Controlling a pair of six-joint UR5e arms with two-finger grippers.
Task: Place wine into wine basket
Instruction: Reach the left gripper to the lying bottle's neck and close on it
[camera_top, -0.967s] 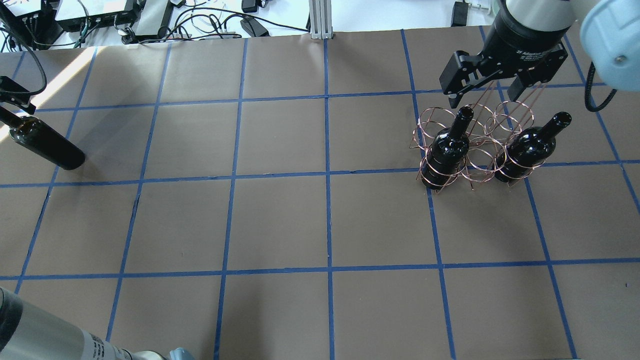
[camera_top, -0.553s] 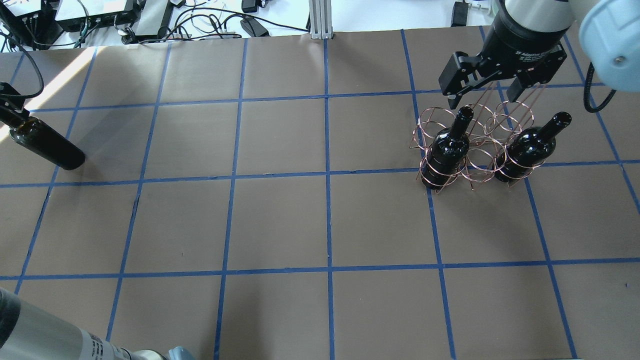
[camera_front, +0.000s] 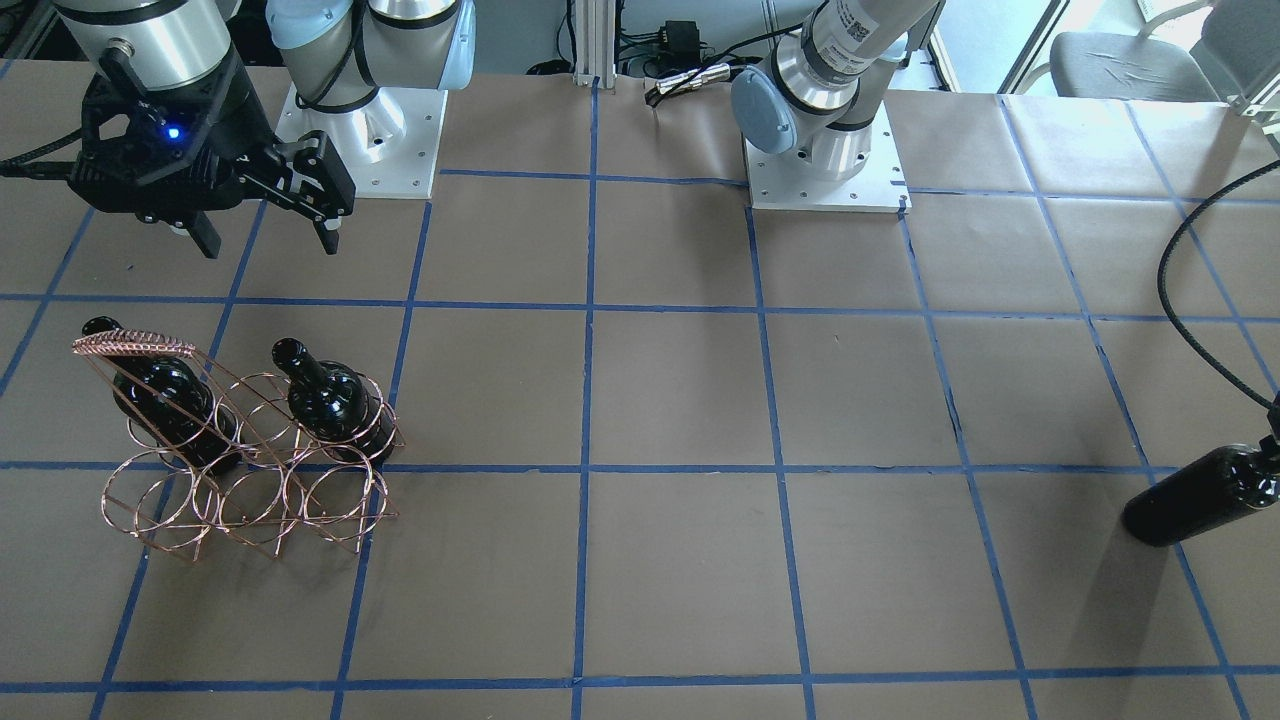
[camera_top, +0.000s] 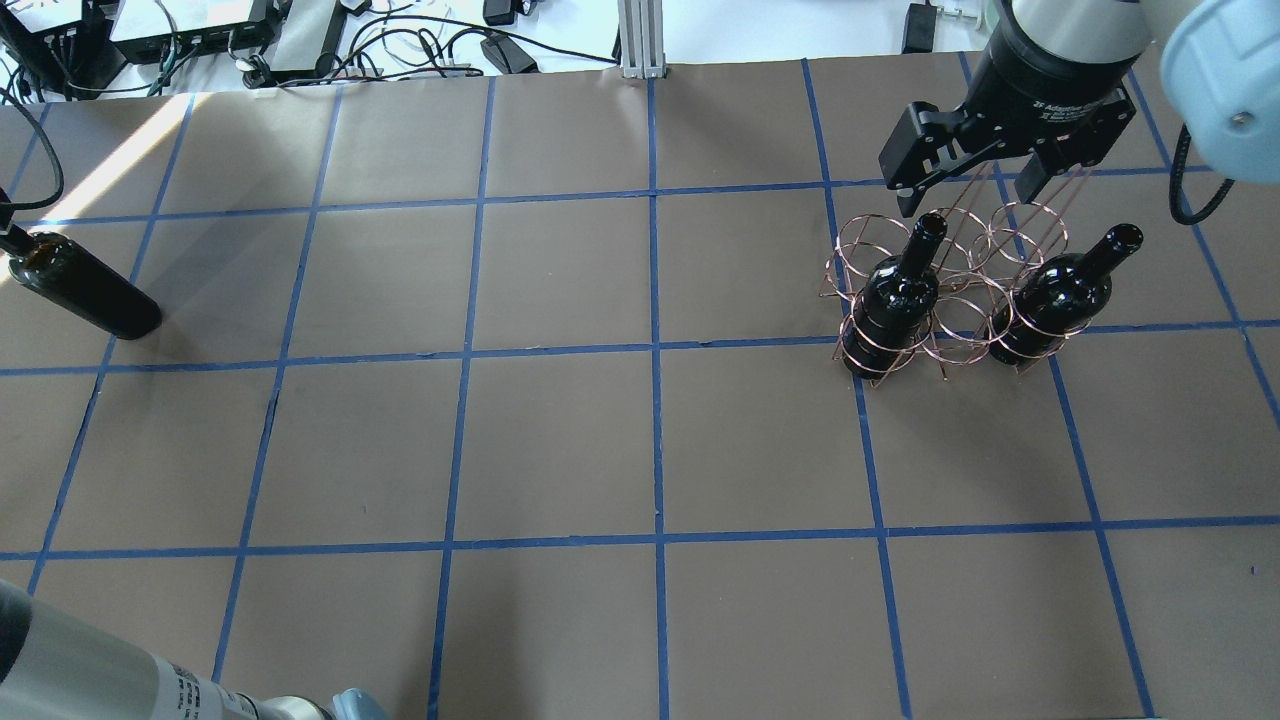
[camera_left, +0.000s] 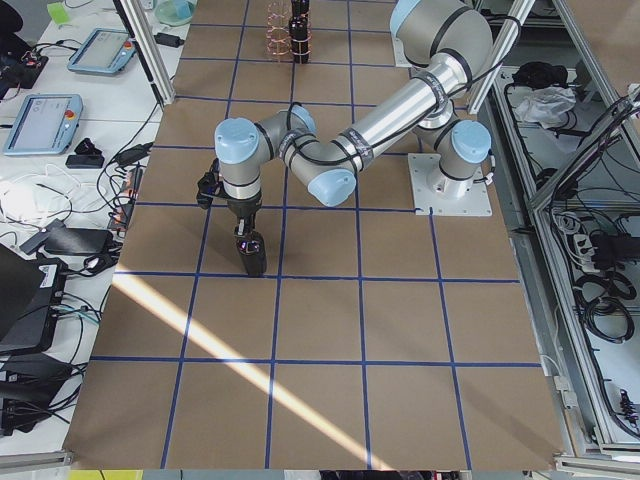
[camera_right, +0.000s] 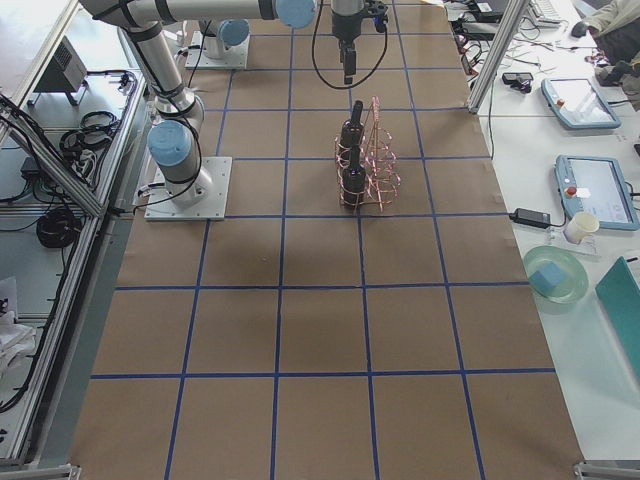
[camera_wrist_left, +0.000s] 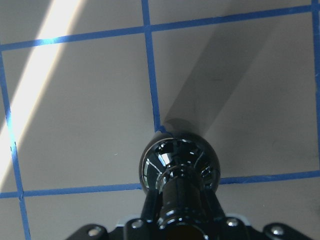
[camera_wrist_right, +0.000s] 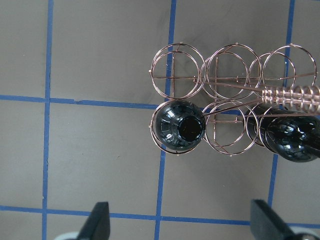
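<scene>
Exterior left | left fingers (camera_left: 243, 226) pointing down, pinch wine (camera_left: 254, 258) neck | right fingers (camera_wrist_right: 100, 222) spread near wine basket (camera_wrist_right: 292, 95)

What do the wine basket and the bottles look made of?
Wine basket: probably metal wire, thin, shiny copper colour; see-through rings, coil-wrapped handle. Wine bottle in the basket: likely glass, glossy black; sharp reflections, hollow open mouth. Third wine bottle: same glossy look.

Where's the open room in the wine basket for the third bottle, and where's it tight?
Four rings of the wine basket are free: the middle one between the two seated bottles, and the whole far row. That middle ring is tight, under the handle frame. The table between the basket and the third bottle is bare.
</scene>
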